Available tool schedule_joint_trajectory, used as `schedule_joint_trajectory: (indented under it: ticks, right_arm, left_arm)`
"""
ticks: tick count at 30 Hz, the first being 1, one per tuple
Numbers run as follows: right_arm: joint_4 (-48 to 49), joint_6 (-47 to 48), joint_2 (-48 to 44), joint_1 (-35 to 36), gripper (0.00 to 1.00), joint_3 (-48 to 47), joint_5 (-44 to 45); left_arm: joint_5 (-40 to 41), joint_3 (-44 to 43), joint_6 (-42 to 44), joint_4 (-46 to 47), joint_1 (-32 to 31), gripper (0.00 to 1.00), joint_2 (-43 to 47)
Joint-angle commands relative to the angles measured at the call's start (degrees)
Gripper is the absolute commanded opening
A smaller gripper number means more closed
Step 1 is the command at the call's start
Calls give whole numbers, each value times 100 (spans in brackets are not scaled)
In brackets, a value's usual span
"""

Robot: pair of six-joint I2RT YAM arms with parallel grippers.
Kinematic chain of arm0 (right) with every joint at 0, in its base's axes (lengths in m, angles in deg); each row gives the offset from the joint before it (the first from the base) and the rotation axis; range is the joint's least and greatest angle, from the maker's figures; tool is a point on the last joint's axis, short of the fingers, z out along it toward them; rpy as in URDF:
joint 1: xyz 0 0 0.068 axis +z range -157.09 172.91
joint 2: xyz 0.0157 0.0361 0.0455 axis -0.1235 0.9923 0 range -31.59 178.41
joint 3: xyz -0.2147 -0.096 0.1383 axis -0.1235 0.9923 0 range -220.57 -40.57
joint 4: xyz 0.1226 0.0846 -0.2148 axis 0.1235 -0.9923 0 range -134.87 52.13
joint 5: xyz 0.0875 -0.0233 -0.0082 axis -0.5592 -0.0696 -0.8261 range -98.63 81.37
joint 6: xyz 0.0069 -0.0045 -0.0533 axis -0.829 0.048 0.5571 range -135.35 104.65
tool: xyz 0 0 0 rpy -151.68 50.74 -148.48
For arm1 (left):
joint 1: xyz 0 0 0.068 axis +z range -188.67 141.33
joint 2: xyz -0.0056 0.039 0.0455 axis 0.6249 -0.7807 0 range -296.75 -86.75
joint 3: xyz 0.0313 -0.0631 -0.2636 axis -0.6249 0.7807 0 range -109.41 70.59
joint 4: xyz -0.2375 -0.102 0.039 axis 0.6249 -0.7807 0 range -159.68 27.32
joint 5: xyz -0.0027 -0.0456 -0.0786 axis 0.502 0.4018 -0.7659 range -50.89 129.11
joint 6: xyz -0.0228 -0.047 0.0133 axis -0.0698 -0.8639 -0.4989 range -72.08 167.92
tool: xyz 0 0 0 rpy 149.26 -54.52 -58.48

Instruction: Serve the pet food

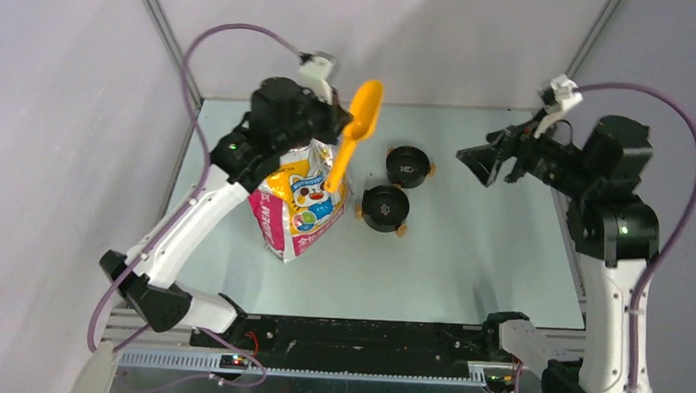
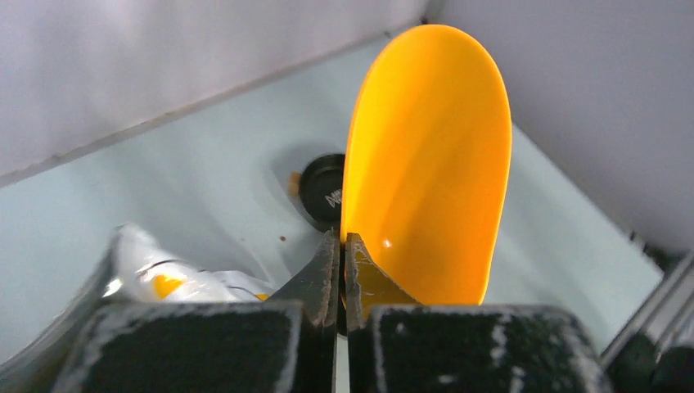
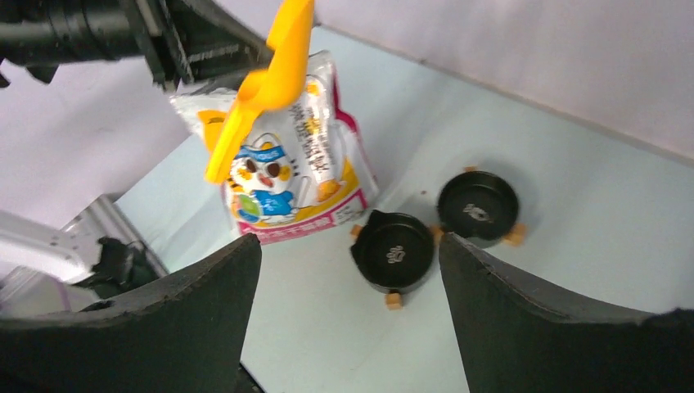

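Note:
My left gripper (image 2: pixel 342 246) is shut on the rim of a yellow scoop (image 2: pixel 425 155), which it holds in the air with the bowl up and empty. The scoop's handle (image 1: pixel 339 165) hangs down in front of the cartoon-cat bag (image 1: pixel 300 208), which stands on the table. The pet food does not show anywhere; only a tiny brown speck (image 2: pixel 282 238) lies on the table. Two empty black bowls (image 1: pixel 408 166) (image 1: pixel 385 207) sit just right of the bag. My right gripper (image 1: pixel 474 162) hovers open to their right with nothing between its fingers, facing the bowls (image 3: pixel 394 252) (image 3: pixel 478 206).
The pale table (image 1: pixel 484 256) is bounded by grey walls at the back and sides. A black rail (image 1: pixel 356 334) runs along the near edge between the arm bases. Both bowls have small tan feet.

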Motion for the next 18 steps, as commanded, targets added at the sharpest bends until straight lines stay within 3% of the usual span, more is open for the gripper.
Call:
schedule_joint_trajectory:
  ticks: [1, 5, 8, 12, 18]
  right_arm:
    - [-67, -436, 844, 947, 83, -410, 569]
    - [-137, -277, 1528, 1916, 85, -955, 776]
    - [96, -592, 2023, 2486, 86, -1295, 1216]
    - [318, -1278, 2722, 3181, 86, -1824, 2563]
    - [463, -1569, 3612, 3825, 83, -2639, 2542]
  left_arm:
    - [-139, 289, -1242, 441, 796, 0, 384]
    - [-54, 398, -2509, 620, 1476, 0, 444]
    - [-188, 428, -3103, 762, 1556, 0, 435]
    - [-222, 405, -3297, 743, 1577, 0, 425]
    - [-340, 374, -3508, 792, 1609, 0, 381]
